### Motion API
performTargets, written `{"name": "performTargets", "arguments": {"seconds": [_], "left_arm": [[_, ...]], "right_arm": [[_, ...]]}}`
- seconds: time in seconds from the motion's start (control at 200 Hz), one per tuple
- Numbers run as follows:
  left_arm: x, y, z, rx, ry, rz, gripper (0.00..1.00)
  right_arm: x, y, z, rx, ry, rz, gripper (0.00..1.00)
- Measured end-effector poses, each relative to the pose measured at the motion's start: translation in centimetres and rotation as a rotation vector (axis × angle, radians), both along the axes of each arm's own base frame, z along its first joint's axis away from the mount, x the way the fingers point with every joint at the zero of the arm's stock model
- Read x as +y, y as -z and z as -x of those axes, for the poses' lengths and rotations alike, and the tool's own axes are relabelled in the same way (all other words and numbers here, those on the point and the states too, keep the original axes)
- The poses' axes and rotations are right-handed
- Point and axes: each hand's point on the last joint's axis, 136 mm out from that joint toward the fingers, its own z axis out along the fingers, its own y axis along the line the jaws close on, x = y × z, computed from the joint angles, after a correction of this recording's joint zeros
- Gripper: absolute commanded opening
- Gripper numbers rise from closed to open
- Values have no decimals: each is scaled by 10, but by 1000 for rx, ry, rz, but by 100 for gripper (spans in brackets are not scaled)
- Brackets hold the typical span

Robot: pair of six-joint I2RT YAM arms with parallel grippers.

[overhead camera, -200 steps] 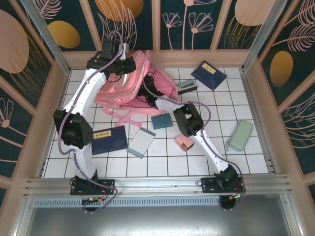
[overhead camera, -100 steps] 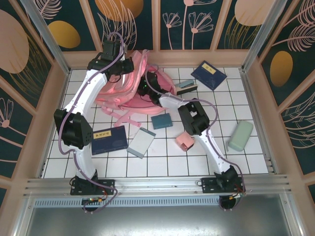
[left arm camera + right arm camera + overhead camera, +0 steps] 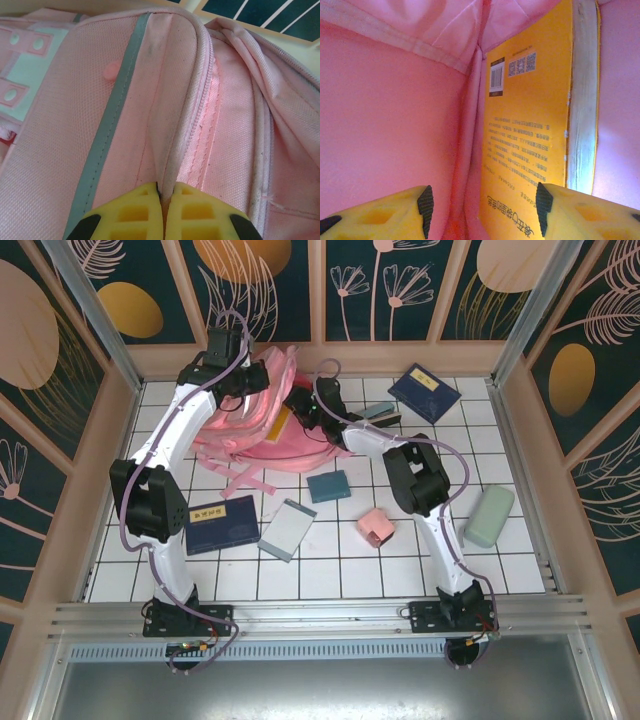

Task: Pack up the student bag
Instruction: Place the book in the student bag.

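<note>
The student bag [image 3: 238, 432] holds an orange book [image 3: 530, 135]. L hand [image 3: 164, 192] clamps bag seam; R hand [image 3: 482, 202], fingers wide, sits inside.

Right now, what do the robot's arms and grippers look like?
The left arm and right arm have white links, black joints and loose purple cables. The left gripper and right gripper have yellow moulded fingers with black pads.

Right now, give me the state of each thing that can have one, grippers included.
student bag, unzipped, main compartment open.
yellow book, closed, inside the student bag.
left gripper, shut on a fold of the student bag by its zip.
right gripper, open inside the student bag, gripping nothing.
</note>
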Motion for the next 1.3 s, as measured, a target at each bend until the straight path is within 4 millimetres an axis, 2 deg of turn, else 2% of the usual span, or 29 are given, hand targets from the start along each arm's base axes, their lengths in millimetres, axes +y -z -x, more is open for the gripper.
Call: {"name": "performTargets", "arguments": {"seconds": [0.135,0.25,0.415,0.495,0.6,0.74,0.88,0.976,1.131,1.226,1.301], "left_arm": [[-2,1,1,10,5,22,0],[-4,5,1,16,8,36,0],[-6,8,2,28,14,57,0],[-7,9,3,32,15,62,0],[-9,10,3,34,21,78,0],[-12,13,5,45,25,102,0],[-12,15,5,50,23,118,0],[-10,15,6,50,18,118,0],[-8,18,7,53,7,108,0],[-5,19,5,47,-11,88,0],[-2,20,4,39,-26,65,0]], "right_arm": [[5,7,-1,18,-19,9,51],[3,28,3,60,-18,62,44],[-1,58,7,129,-2,130,41],[1,61,4,141,-3,139,40],[9,61,2,128,-12,125,24],[28,65,-3,100,-64,77,20],[59,60,-14,59,-148,-26,23],[70,60,-15,52,-192,-75,28],[69,55,-10,39,-218,-83,38],[60,50,-3,36,-224,-61,47],[50,42,5,34,-228,-33,50]]}}
